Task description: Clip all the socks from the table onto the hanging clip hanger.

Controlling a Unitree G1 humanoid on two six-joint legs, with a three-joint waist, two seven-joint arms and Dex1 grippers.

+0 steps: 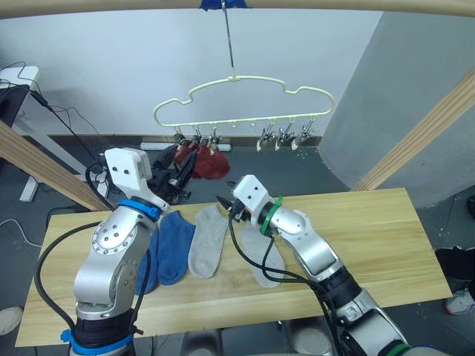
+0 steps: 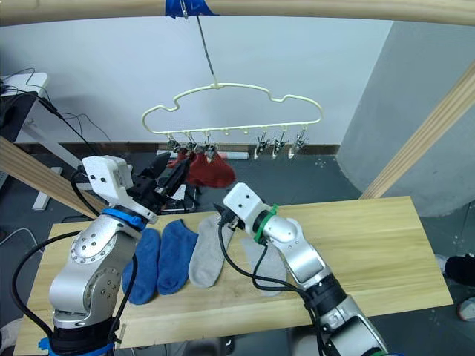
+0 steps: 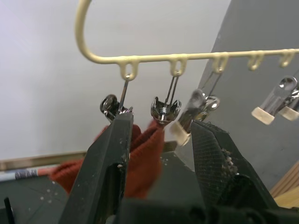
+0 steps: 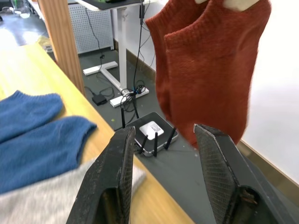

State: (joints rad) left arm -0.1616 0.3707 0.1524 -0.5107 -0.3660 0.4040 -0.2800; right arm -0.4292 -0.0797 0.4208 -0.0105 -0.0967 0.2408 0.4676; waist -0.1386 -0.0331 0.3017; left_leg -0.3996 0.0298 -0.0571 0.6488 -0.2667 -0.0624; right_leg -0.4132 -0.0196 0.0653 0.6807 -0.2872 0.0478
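Socks on the desk (image 1: pixel 386 245) at lower left number four — two blue (image 1: pixel 175 245), two grey (image 1: pixel 208 241). Two red socks (image 1: pixel 208 161) hang clipped to the hanger (image 1: pixel 245 104), upper centre. Left claw (image 3: pixel 161 154) and right claw (image 4: pixel 163 172) — both spread open, empty.

rust-red knit cloth socks (image 4: pixel 205 60): matt, ribbed | small silver metal clips (image 3: pixel 165 110): glossy | light plank wood table (image 1: pixel 386 237): smooth, grained

No text, label, brand, number or sign can be read anywhere.
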